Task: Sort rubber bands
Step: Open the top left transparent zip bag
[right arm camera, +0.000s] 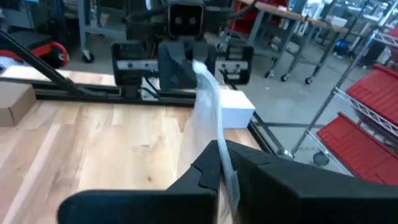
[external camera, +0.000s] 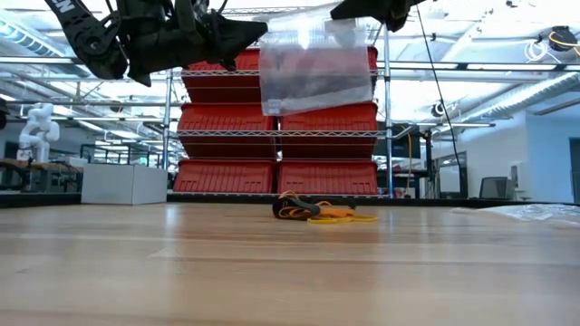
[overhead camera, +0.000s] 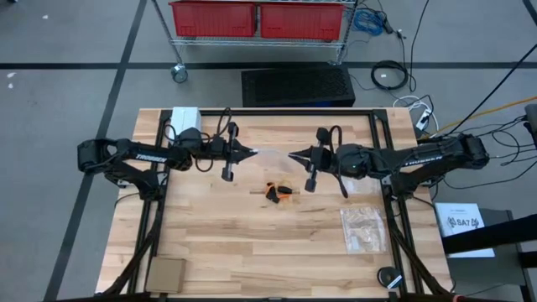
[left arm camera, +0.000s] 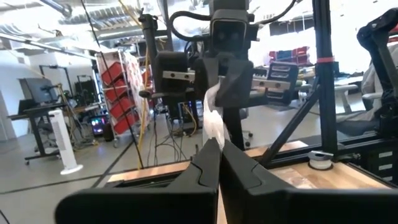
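The left end effector (overhead camera: 251, 154) and right end effector (overhead camera: 293, 155) are each pinched shut on opposite edges of a clear zip bag (external camera: 313, 68), stretched between them above the worktop (overhead camera: 218, 243). Below lie the rubber bands (overhead camera: 278, 192), heaped together: light, floppy, probably best pinched one strand at a time.

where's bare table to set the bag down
Free: the wide wood in front of the rubber bands, between the cardboard piece and the spare bags. Crowded: mid-table, under the bag both grippers hold.
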Controlling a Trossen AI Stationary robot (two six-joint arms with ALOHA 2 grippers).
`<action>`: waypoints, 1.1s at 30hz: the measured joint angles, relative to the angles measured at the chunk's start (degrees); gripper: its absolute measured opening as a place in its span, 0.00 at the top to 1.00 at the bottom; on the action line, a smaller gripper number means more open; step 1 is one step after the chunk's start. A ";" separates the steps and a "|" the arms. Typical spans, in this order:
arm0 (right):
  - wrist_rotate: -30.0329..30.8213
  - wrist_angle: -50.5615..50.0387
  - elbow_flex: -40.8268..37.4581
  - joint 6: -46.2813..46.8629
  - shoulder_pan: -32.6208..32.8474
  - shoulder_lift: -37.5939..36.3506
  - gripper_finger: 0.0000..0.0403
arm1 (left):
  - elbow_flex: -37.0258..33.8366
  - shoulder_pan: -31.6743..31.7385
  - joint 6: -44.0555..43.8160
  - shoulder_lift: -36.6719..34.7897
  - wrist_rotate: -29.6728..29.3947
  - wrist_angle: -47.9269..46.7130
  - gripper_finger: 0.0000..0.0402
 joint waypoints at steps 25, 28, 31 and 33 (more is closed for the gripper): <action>-14.86 -2.51 3.73 3.06 -10.65 9.76 0.65 | 2.80 1.98 10.60 -0.02 -5.38 -26.63 1.00; -15.38 -6.89 9.43 1.93 -11.04 14.40 0.65 | 3.41 1.30 12.60 -0.02 -7.47 -28.96 1.00; -15.45 -13.85 15.72 0.80 -11.32 19.41 0.65 | 3.80 0.89 13.67 -0.02 -8.28 -30.14 1.00; -15.28 -17.65 19.78 0.38 -11.37 22.58 0.65 | 3.87 0.87 13.69 -0.02 -8.90 -30.44 1.00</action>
